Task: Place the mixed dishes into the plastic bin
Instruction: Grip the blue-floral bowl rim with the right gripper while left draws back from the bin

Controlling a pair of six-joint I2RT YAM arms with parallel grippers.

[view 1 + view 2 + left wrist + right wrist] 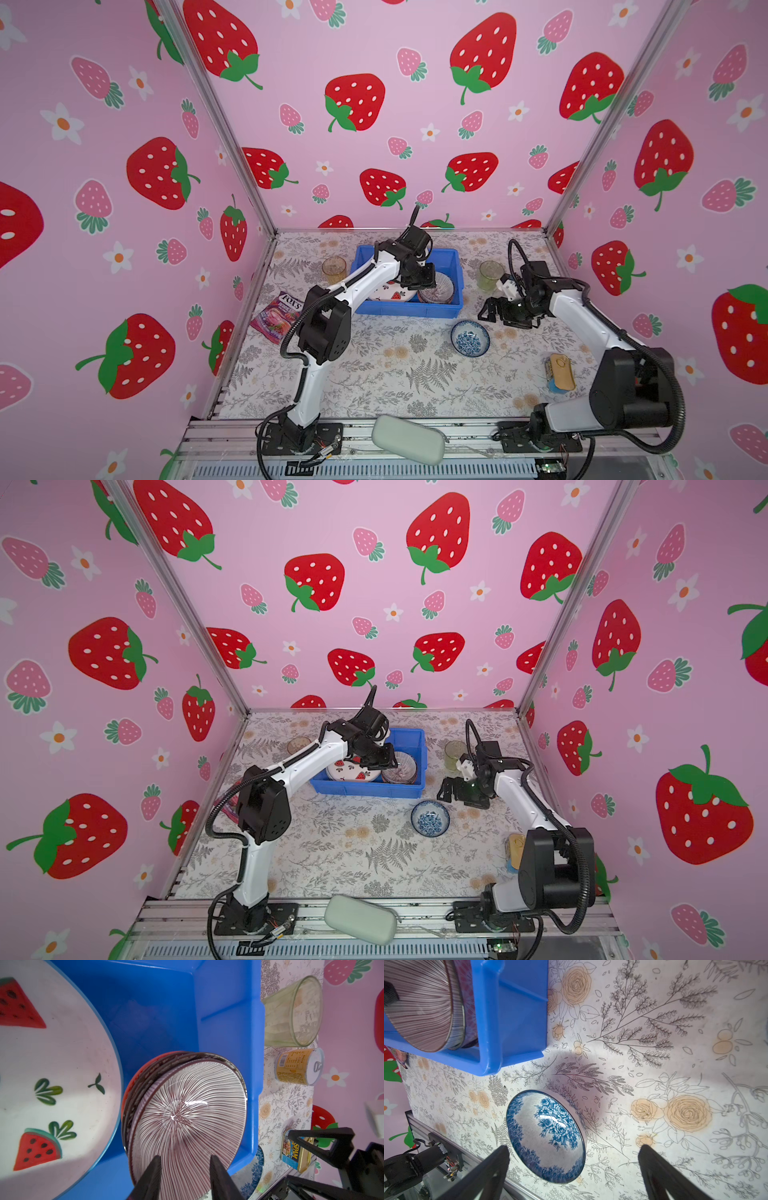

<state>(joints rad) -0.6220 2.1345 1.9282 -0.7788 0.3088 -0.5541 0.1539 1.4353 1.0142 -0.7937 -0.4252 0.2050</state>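
Several dishes already lie in the blue plastic bin (409, 309) at the back of the desk (374, 374). The watermelon plate (392, 293) is on its left side. Beside the plate is a stack of bowls topped by the striped bowl (436, 286) (an orange rim shows beneath it in the left wrist view). The left claw (185, 1157) hangs right over that striped bowl, its fingers (151, 1176) partly spread, with a clear gap between them and nothing pinched.

Outside the bin, the amber tumbler (334, 269) stands upright just to its left and the green tumbler (490, 275) just to its right. The blue-white bowl (470, 337) rests on the desk in front of the bin's right corner, near it but apart.

The right claw (574, 1147) hovers over the desk between the green tumbler and the blue-white bowl, spread wide and empty. In the right wrist view the bowl lies closer to one finger than the other. A purple candy bag (278, 318) lies at the desk's left edge, and a grey-green pouch (407, 440) lies on the front rail.
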